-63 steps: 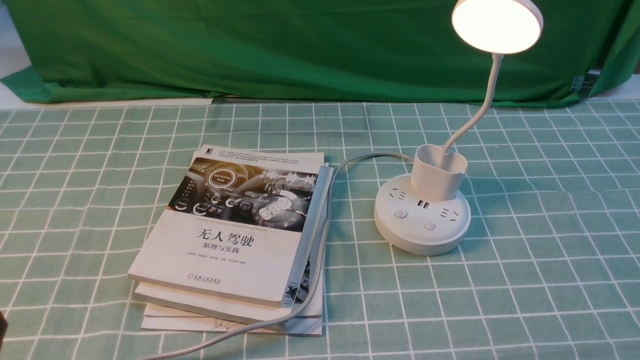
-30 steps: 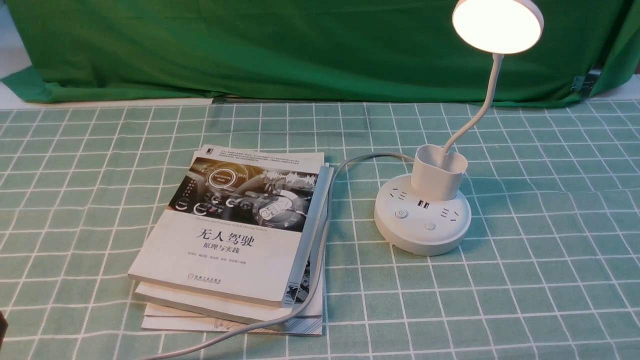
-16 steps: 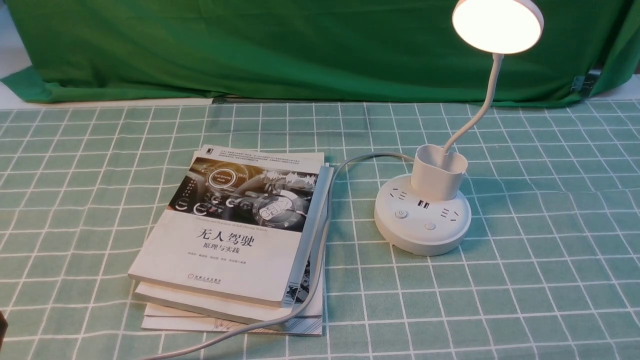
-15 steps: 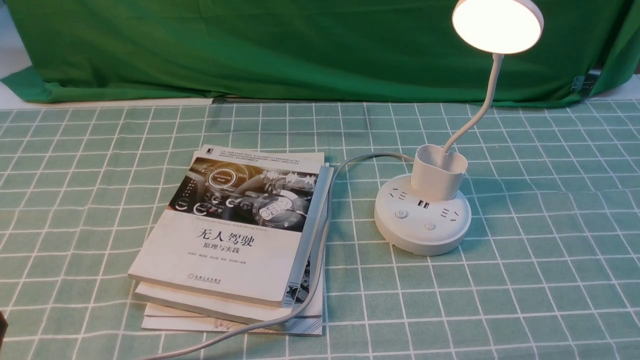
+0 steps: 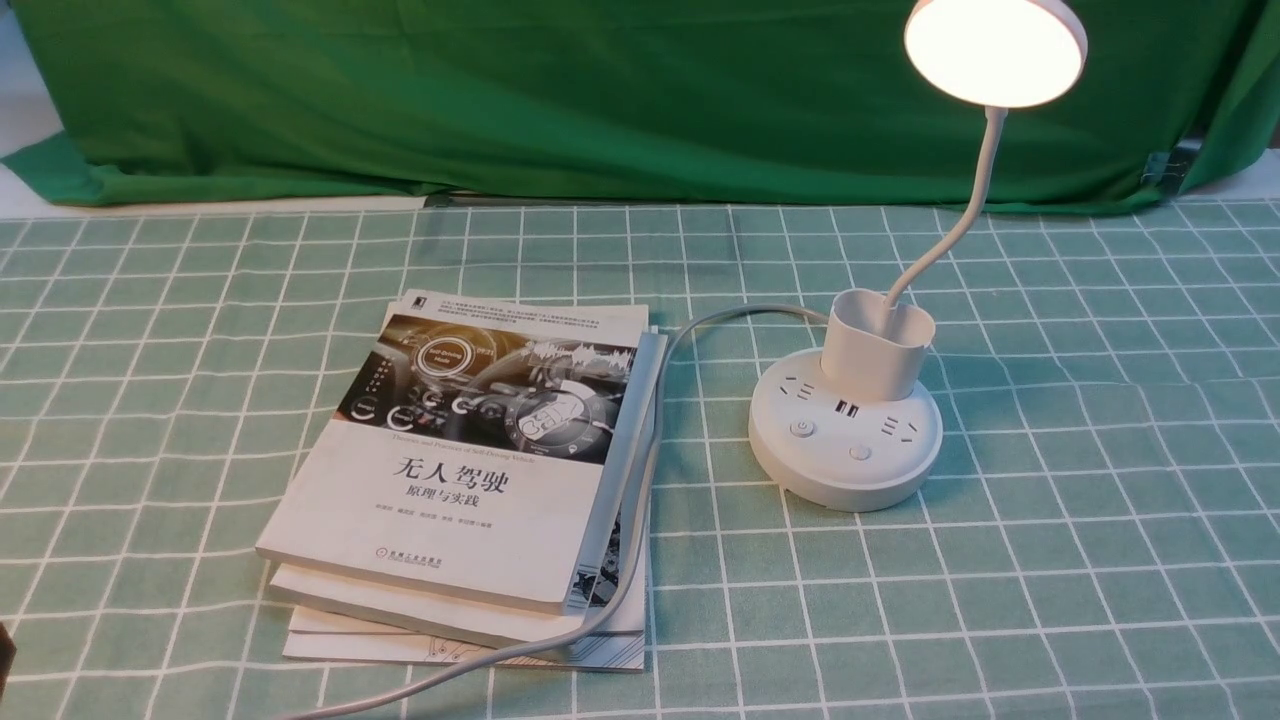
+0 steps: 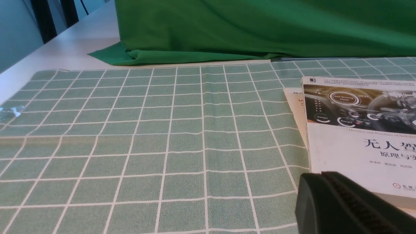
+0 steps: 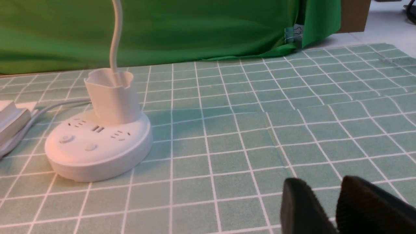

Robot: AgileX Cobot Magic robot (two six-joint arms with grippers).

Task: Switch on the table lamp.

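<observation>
Checked tablecloth [image 5: 1050, 560] unchanged; table lamp [image 5: 845, 440] still lit.

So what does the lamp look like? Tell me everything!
The table lamp is white and looks like smooth plastic. Its flat round head is glowing, so it is on. A thin bendy neck rises from a cup-shaped holder on a round base with sockets and two buttons. It stands upright on the green checked cloth, and a grey cord runs over the books.

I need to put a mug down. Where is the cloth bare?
Bare cloth lies left of the books, right of the lamp, and behind both toward the green backdrop. Between books and lamp is crowded: the cord runs there.
</observation>
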